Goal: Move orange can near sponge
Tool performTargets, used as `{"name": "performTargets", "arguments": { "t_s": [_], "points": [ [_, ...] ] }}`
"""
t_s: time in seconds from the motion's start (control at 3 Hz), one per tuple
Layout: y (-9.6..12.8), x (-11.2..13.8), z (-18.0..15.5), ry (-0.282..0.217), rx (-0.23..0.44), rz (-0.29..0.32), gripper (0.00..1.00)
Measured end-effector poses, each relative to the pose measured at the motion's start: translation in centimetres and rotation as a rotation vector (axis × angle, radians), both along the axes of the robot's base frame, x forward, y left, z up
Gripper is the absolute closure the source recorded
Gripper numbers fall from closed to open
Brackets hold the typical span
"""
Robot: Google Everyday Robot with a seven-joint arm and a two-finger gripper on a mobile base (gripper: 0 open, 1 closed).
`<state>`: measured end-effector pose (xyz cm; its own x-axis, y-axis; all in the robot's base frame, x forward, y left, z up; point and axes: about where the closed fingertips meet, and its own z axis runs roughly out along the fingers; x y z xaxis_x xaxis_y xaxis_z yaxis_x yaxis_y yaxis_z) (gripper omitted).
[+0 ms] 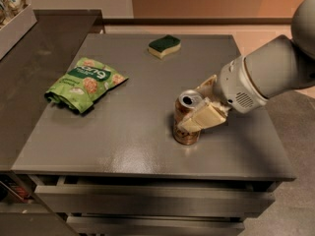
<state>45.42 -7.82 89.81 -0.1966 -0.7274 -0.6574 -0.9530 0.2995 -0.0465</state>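
high front view onto table (123,146); claw (193,110) right, gripping orange can (189,100).

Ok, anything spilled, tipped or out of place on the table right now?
Nothing stands out. The orange can stands upright at the gripper, the sponge lies flat near the far edge, and the green snack bag lies on the left.

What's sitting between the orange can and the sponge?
Nothing. In the camera view, only bare gray table lies between the orange can and the sponge. The gripper is right at the can, not in that stretch.
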Motion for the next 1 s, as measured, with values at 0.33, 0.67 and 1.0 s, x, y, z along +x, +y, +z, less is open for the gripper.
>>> {"name": "performTargets", "arguments": {
  "t_s": [0.33,0.67,1.0],
  "points": [
    [0.4,0.1,0.4,0.006,0.032,0.005,0.65],
    [0.5,0.8,1.7,-0.010,0.061,-0.023,0.87],
    [0.5,2.7,3.6,-0.036,0.089,-0.088,1.00]
  ]
}}
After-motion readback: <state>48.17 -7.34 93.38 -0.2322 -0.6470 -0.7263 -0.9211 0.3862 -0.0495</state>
